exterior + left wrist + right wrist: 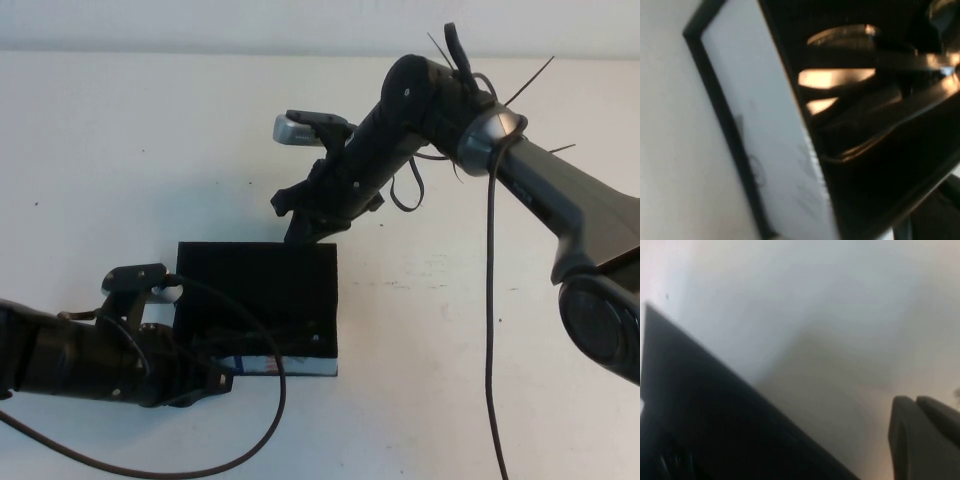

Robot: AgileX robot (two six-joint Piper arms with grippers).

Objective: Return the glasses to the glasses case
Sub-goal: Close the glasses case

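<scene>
In the lower middle of the high view, the black box-shaped glasses case (258, 300) is sitting on the white table (120, 150). The dark plastic-framed glasses (860, 95) are lying inside it. The left gripper (205, 382) is waiting at its near left corner, and the right gripper (300, 225) is hanging over its far edge. The right one is shut on nothing; I cannot tell whether the left one is squeezing or loose.
</scene>
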